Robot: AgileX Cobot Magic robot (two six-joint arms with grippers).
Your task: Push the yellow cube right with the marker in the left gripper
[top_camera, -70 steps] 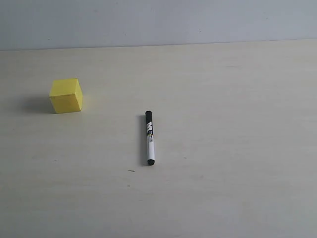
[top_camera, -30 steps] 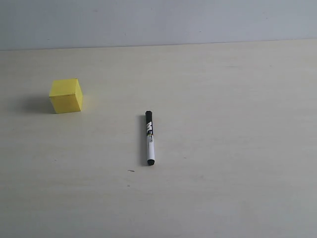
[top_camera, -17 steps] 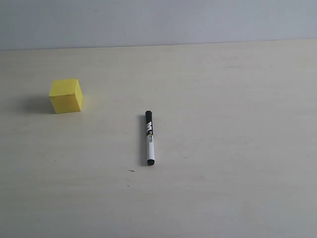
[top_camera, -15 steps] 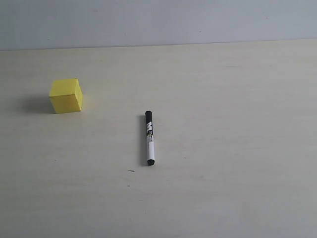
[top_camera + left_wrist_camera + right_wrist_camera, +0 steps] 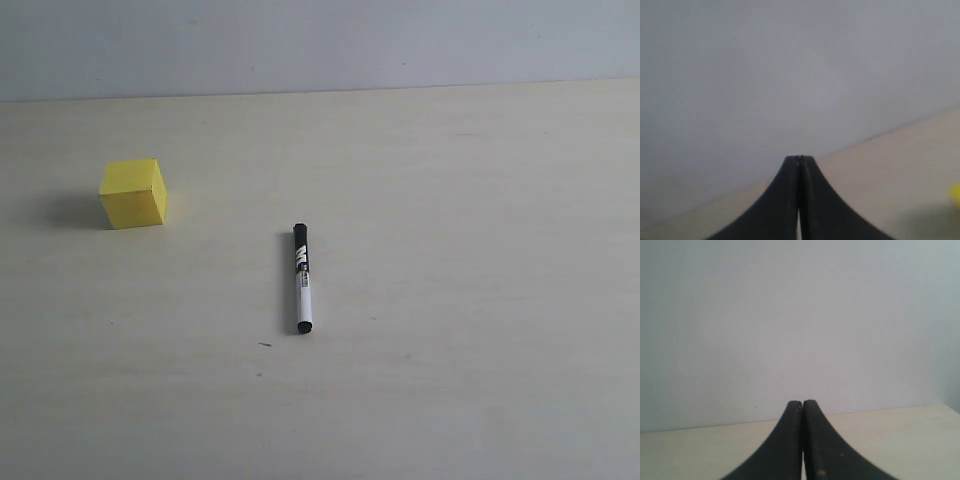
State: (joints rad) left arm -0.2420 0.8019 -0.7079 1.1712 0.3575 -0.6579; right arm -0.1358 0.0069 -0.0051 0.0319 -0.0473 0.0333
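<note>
Pale table (image 5: 450, 300), grey wall (image 5: 300, 40) — left gripper (image 5: 799, 159), right gripper (image 5: 802, 402) both clenched; marker (image 5: 302, 278) lies flat.

The left pincer (image 5: 799, 160) is closed, its two black fingers pressed together so the tips touch along a thin seam. The right pincer (image 5: 802, 404) is closed in the same way, finger against finger. Both point roughly level rather than downward.
</note>
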